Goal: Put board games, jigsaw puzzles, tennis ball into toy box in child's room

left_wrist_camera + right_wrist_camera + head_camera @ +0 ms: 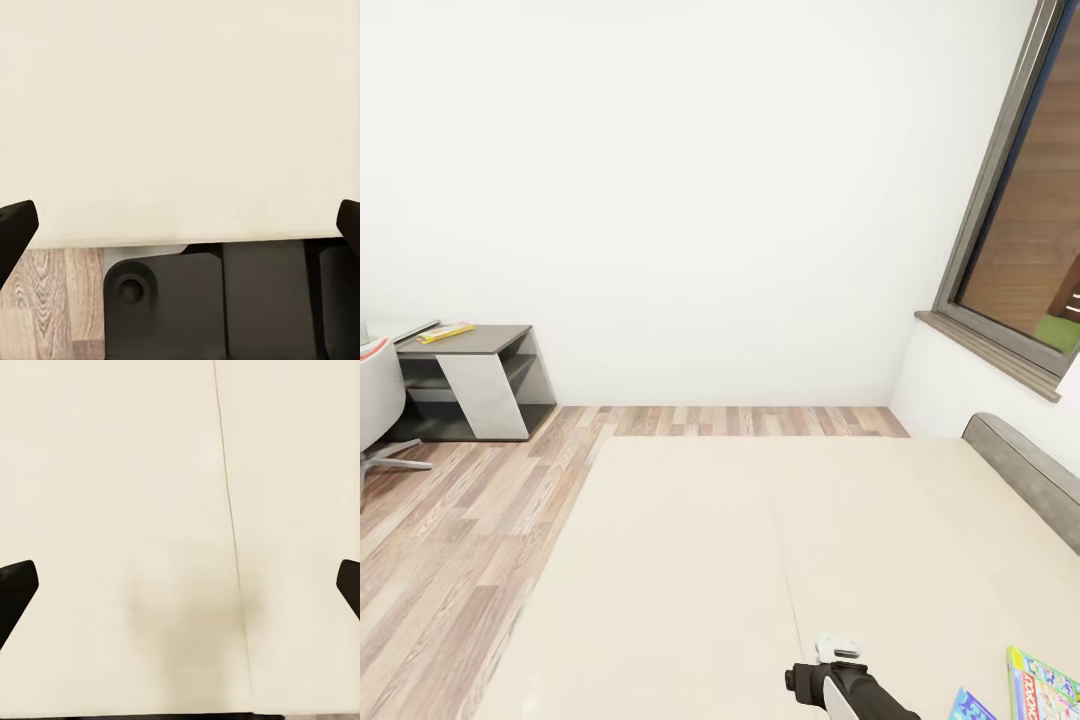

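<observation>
a grey desk point(485, 345) with an office chair point(375, 400) beside it (far left), wood floor point(450, 540), window point(1025, 220).

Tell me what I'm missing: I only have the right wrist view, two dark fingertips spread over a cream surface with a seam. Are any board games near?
Observer: Yes. In the head view two colourful board games lie on the bed at the lower right corner, right of the right arm.
Operator: Is the table in sight?
Observer: A grey table stands by the far wall at the left, with a flat yellow item on top; I cannot tell which toy it is.
Operator: And the left gripper?
Observer: The left gripper is open over the bed's edge, wood floor beneath.
</observation>
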`<state>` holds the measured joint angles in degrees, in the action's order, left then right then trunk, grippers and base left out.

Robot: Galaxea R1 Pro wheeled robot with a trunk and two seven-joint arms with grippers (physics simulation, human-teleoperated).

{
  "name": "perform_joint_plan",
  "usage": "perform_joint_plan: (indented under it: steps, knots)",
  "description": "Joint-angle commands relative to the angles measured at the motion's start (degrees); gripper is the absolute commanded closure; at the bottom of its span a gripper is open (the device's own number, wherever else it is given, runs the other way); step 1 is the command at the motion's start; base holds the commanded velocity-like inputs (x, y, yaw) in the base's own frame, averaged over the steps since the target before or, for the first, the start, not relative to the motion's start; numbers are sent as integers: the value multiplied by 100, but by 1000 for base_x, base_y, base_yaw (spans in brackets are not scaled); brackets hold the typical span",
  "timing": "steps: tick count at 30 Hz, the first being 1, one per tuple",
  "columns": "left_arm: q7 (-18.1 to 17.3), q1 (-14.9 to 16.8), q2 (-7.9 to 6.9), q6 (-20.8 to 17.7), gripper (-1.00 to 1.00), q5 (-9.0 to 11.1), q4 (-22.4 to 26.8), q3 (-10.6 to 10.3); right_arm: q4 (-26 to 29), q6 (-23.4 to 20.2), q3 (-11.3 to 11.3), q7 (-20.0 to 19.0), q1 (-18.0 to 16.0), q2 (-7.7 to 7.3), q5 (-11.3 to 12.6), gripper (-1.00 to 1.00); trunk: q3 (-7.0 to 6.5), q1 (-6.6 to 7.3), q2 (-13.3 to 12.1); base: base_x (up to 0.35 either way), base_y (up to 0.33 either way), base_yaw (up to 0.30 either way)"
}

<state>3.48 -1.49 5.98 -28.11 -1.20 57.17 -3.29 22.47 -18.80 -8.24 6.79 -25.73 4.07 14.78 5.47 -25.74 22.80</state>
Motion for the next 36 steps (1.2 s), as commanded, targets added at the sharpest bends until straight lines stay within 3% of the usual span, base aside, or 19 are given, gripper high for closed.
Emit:
perform_joint_plan:
  steps: [1, 19, 36]
  knots:
    - [23, 0, -2, -27, -100, -11, 14, -10, 12, -28, -47, 50, -3, -4, 60, -100, 11, -4, 12, 0, 0, 0]
    - [17, 0, -18, -19, -100, -20, 14, -19, 12, -28, -47, 42, -3, -2, 60, -100, 11, -4, 12, 0, -164, 0]
    - [13, 0, -18, -19, -100, -20, 14, -23, 12, -28, -48, 42, -3, -2, 60, -100, 11, -4, 12, 0, -286, 0]
